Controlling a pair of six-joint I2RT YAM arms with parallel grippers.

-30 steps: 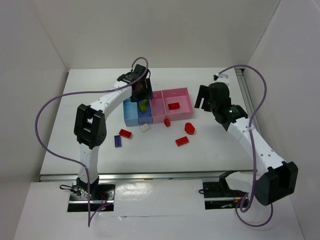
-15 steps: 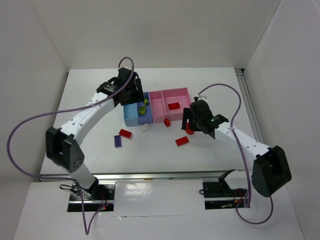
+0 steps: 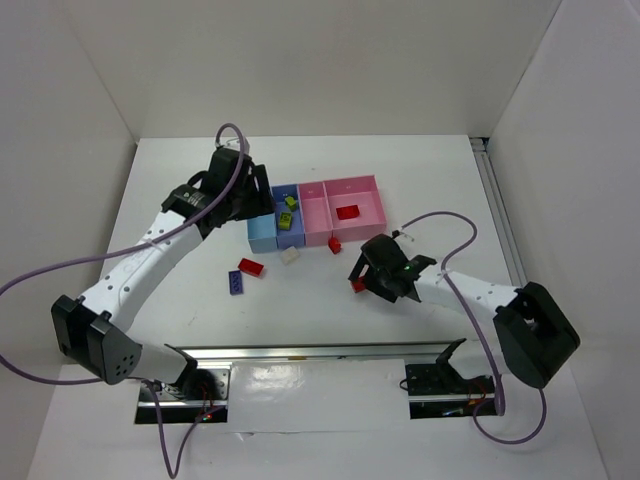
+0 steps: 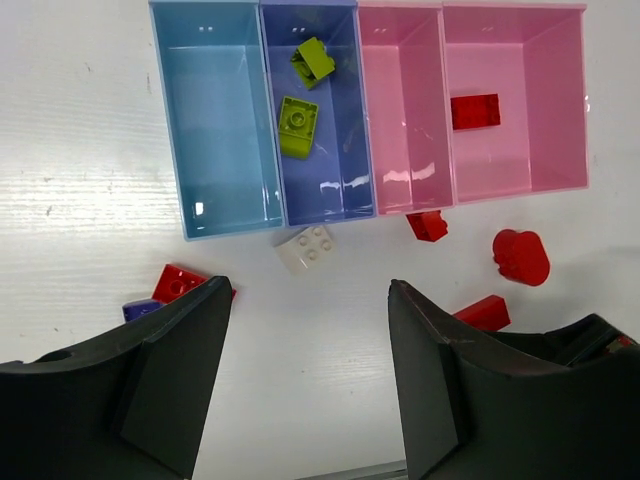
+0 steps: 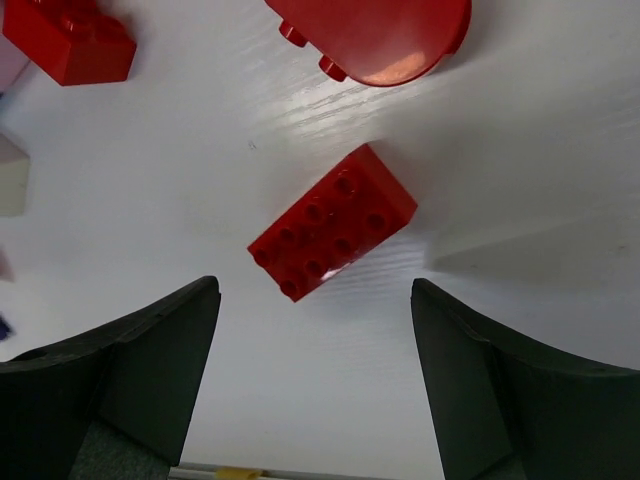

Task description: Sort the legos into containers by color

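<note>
Four joined bins (image 4: 215, 120) (light blue, periwinkle, narrow pink, wide pink) stand mid-tabletop (image 3: 440, 180). Two green bricks (image 4: 298, 126) lie in the periwinkle bin and one red brick (image 4: 475, 111) in the wide pink bin. A white brick (image 4: 306, 248), a purple brick (image 3: 235, 284) and several red pieces (image 4: 521, 257) lie loose just in front of the row. Left hand (image 4: 308, 300): wide open, empty, high above the light blue bin. Right hand (image 5: 312, 290): wide open, fingers either side of an eight-stud brick (image 5: 333, 236), not touching it. The tabletop and walls (image 3: 330, 60) are white.
</note>
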